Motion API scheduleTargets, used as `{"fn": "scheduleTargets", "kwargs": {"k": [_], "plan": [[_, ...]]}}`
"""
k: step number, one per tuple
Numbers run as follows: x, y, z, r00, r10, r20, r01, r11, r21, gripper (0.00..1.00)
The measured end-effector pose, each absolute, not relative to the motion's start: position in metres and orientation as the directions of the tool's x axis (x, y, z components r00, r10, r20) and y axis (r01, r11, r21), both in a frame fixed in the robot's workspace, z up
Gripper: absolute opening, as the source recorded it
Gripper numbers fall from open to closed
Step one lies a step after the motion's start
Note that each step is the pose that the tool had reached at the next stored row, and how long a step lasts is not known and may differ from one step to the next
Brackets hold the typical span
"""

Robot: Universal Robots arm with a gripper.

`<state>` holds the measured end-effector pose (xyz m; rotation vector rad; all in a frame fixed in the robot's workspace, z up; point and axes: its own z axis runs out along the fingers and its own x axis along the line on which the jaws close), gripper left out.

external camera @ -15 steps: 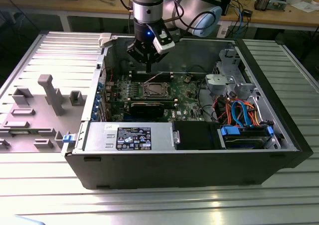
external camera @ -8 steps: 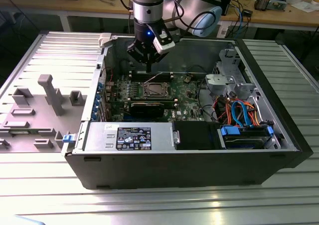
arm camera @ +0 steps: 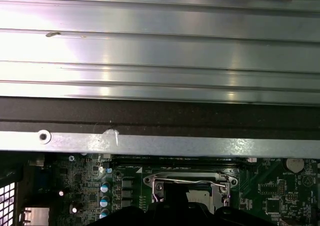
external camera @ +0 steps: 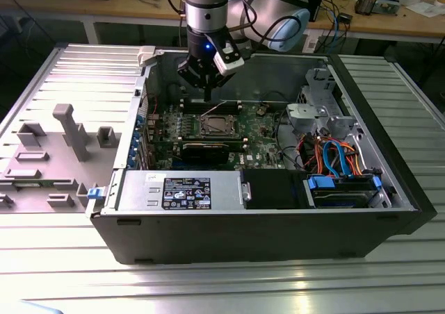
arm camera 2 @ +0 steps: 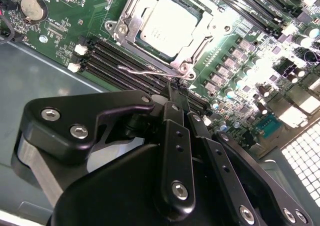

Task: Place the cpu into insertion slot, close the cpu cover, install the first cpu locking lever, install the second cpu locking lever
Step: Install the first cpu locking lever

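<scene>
On the exterior view's left, a grey plastic tray (external camera: 49, 158) with blocky uprights lies on the ribbed aluminium table (external camera: 208, 286). Right of it sits the open computer case (external camera: 264, 230), dark sheet metal, with a green circuit board (external camera: 163, 130) on its floor and a bundle of orange and blue cables (external camera: 341, 158) toward the exterior view's right.

The cpu (arm camera 2: 167, 26), a flat square chip with a dull silver face, already lies in the insertion slot (external camera: 217, 126). The cpu cover (arm camera 2: 131, 28), a thin bright metal frame with a square window, is folded flat down around it. A bent wire lever (arm camera 2: 145, 71) slants up from the corner of the slot nearest the gripper, its free end over the long black memory slots (arm camera 2: 117, 56).

The gripper (external camera: 207, 85), matte black with bolted links, hangs above the far edge of the slot in the exterior view. In the second wrist view its fingers (arm camera 2: 175, 106) stand close together, the jaws narrow with nothing between them, their tips just at the wire lever; whether they touch it cannot be told.

In the first wrist view the gripper's body hides the lower part of the slot, and the chip face there is hard to make out.
</scene>
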<state>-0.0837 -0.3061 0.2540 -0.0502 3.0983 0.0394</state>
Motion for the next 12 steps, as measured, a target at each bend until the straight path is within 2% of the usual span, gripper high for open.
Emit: {"fn": "scheduleTargets", "kwargs": {"k": [12], "plan": [[-0.0817,-0.3086,0.2471,-0.999,-0.021,-0.044,-0.023,0.999,0.038,0.11]]}}
